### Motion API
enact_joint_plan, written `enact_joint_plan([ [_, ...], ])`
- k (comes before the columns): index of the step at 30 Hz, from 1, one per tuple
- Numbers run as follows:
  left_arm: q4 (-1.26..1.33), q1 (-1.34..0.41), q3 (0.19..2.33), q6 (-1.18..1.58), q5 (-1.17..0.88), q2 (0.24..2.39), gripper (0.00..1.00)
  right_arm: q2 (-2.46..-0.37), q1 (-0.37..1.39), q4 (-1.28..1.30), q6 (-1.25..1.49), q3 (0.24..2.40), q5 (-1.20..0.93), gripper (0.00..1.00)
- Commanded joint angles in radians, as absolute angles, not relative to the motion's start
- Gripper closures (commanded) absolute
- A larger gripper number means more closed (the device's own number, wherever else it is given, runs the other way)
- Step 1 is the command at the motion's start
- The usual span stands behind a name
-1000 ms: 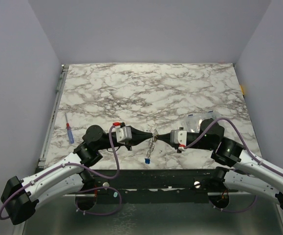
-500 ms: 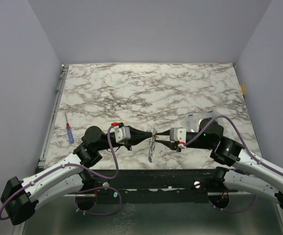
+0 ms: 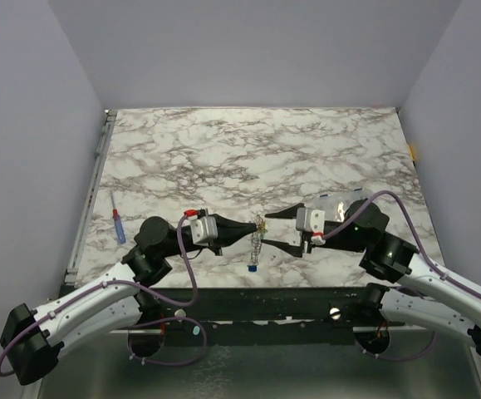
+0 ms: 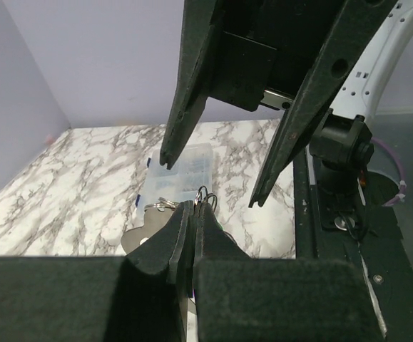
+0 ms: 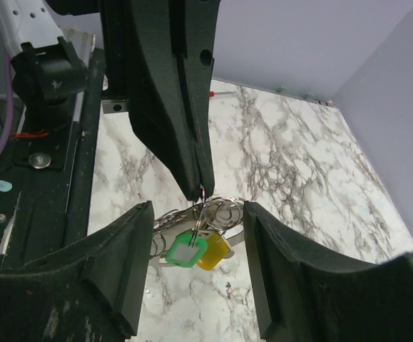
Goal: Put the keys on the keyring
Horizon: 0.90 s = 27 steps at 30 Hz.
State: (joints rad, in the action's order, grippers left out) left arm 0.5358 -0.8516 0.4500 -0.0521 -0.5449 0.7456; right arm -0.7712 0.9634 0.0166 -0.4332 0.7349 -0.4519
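We're watching our left hand [image 3: 251, 229] pinching shut on the keyring [image 5: 220, 211], holding it above the tabletop [image 3: 248, 158]. Our right hand [image 3: 268, 229] is standing open, its fingers flanking the ring and gripping nothing. The keys [image 5: 199, 249] are dangling beneath, green and yellow together, a blue one lowest. A clear box [image 3: 330, 204] is lying beside the right hand.

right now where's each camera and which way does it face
Top external: above and behind the bases, looking down at the table; both arms, left gripper facing right gripper.
Left wrist: on the left arm, facing the right arm; own shut fingers below.
Right wrist: on the right arm, facing the left arm; own open fingers below.
Both wrist views share the keyring the left gripper pinches.
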Motion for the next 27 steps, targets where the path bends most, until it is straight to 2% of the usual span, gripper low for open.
enact_joint_plan([
  [1,0.594,-0.85,0.442,-0.044,-0.529,0.717,1.0,-0.775,0.973,-0.074,-0.342,0.758,-0.4,0.39],
  [3,0.597,-0.849,0.44,-0.044,-0.529,0.71,1.0,-0.779,0.973,-0.097,-0.304,0.759,-0.366,0.42],
  [10,0.615,-0.849,0.43,-0.038,-0.518,0.687,1.0,-0.815,0.973,-0.039,-0.243,0.804,-0.373,0.59],
  [13,0.626,-0.848,0.426,-0.035,-0.51,0.68,1.0,-0.826,0.973,-0.031,-0.216,0.811,-0.401,0.59],
  [21,0.652,-0.849,0.412,-0.026,-0.472,0.662,1.0,-0.864,0.973,-0.028,-0.152,0.834,-0.389,0.49],
  [27,0.671,-0.849,0.401,-0.022,-0.453,0.646,1.0,-0.881,0.973,-0.053,-0.12,0.829,-0.398,0.55],
])
